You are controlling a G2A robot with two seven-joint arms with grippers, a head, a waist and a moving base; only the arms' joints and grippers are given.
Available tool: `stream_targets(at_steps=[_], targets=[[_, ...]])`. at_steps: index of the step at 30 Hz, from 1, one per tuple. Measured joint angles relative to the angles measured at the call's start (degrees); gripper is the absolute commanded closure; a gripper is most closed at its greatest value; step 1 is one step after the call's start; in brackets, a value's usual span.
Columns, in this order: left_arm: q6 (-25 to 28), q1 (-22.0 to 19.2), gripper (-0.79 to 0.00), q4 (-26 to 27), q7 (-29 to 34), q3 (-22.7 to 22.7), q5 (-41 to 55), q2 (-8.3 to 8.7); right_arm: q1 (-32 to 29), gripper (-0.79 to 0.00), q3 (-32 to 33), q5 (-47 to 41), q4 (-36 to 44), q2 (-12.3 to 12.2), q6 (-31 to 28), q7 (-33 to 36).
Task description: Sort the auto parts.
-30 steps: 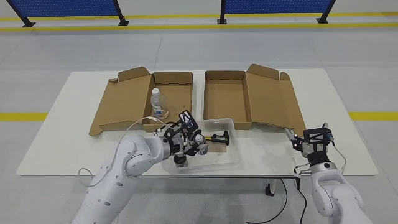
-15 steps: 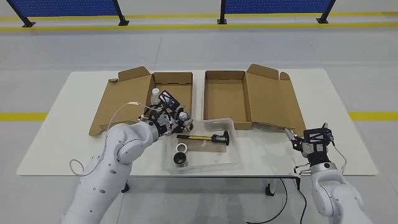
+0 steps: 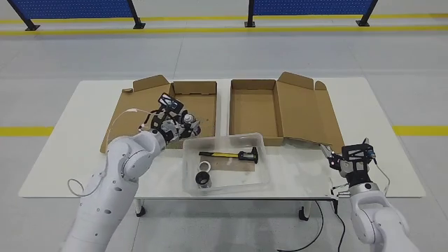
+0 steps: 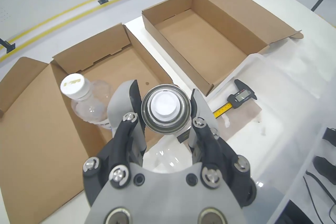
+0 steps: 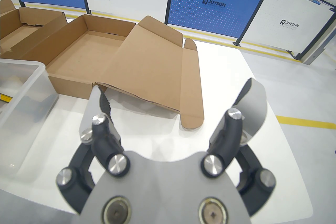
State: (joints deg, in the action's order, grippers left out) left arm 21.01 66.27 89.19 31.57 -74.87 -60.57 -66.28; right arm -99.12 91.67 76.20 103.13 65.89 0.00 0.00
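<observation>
My left gripper (image 4: 164, 93) is shut on a metal spray can (image 4: 165, 110) with a white top. It holds the can upright over the near right corner of the left cardboard box (image 3: 203, 98), beside a clear plastic bottle (image 4: 78, 96) standing in that box. In the top view the can (image 3: 189, 124) hangs just behind the back left corner of the clear plastic bin (image 3: 222, 138). A yellow-and-black caliper (image 3: 231, 156) and a small black ring part (image 3: 203, 179) lie in the bin. My right gripper (image 5: 173, 87) stands open over the table's near right corner, with nothing between its fingers.
A second open cardboard box (image 3: 253, 112) sits right of the first, its lid flap (image 5: 157, 70) spread flat toward my right gripper (image 3: 348, 154). The bin's wall (image 5: 23, 93) lies at that gripper's left. Bare white table (image 3: 301, 171) runs along the front edge.
My left gripper has lifted the spray can out of the bin and carried it left and back to the left box's corner. The right arm has not moved.
</observation>
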Motion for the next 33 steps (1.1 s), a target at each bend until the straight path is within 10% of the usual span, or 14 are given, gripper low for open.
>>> stream_targets(at_steps=[33], targets=[[-7.31, -4.4, 0.0, -11.95, -2.29, 2.34, -9.31, -0.34, 0.0, -0.785, 0.0, 0.0, 0.0, 0.0, 0.0, 0.0]])
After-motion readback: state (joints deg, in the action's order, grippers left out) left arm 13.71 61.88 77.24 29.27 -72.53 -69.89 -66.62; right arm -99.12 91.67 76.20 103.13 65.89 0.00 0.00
